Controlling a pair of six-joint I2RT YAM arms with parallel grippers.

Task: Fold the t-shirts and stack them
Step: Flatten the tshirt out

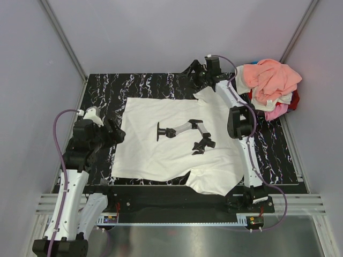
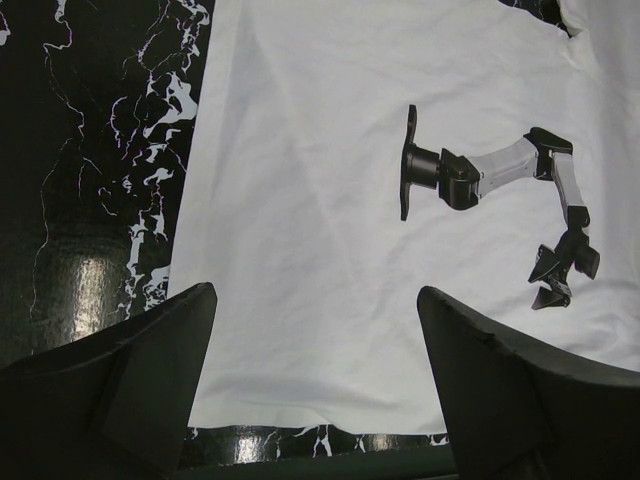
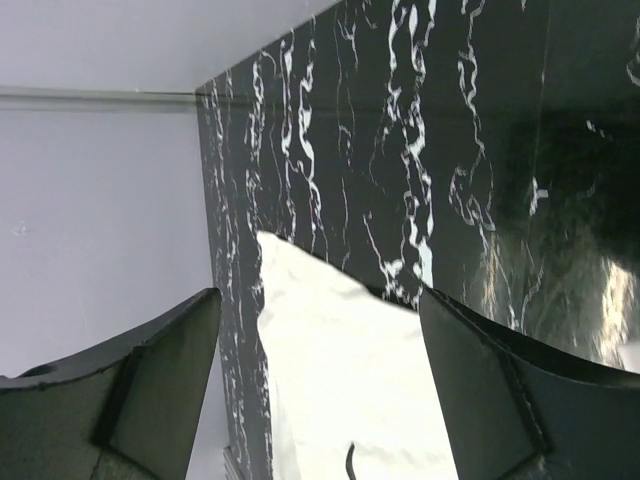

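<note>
A white t-shirt (image 1: 171, 150) lies spread flat on the black marble table (image 1: 134, 88), its black print (image 1: 185, 133) of a robot arm facing up. My left gripper (image 1: 119, 133) is open and empty, hovering at the shirt's left edge. In the left wrist view the shirt (image 2: 330, 200) and the print (image 2: 490, 175) lie beyond the open left gripper (image 2: 315, 293). My right gripper (image 1: 188, 71) is open and empty at the far side, just past the far sleeve (image 1: 206, 96). The right wrist view shows a corner of the shirt (image 3: 340, 360) between the right gripper's (image 3: 318, 295) spread fingers.
A heap of shirts stands at the back right corner: salmon-peach (image 1: 273, 77) on top, cream (image 1: 268, 101), pink (image 1: 276, 112) and red (image 1: 295, 100) beneath. Grey walls (image 1: 161, 32) enclose the table. The shirt's near sleeve (image 1: 211, 182) reaches the front edge.
</note>
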